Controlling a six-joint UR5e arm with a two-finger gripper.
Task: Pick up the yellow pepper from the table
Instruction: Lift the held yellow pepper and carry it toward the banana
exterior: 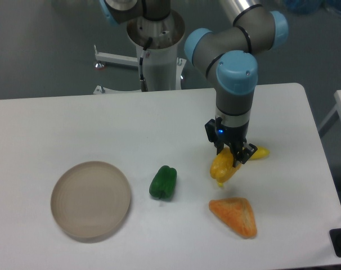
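Observation:
The yellow pepper (221,169) is small, stubby and yellow-orange, and is held in the air right of centre above the white table (75,124). My gripper (233,156) comes down from above, and its dark fingers are shut on the pepper's upper part. The pepper hangs tilted below the fingers, its tip well clear of the tabletop. Its stem is hidden by the fingers.
A yellow banana (260,152) pokes out just right of the gripper. An orange triangular piece (236,215) lies in front of the pepper. A green pepper (163,182) lies to the left, and a round tan plate (90,199) further left.

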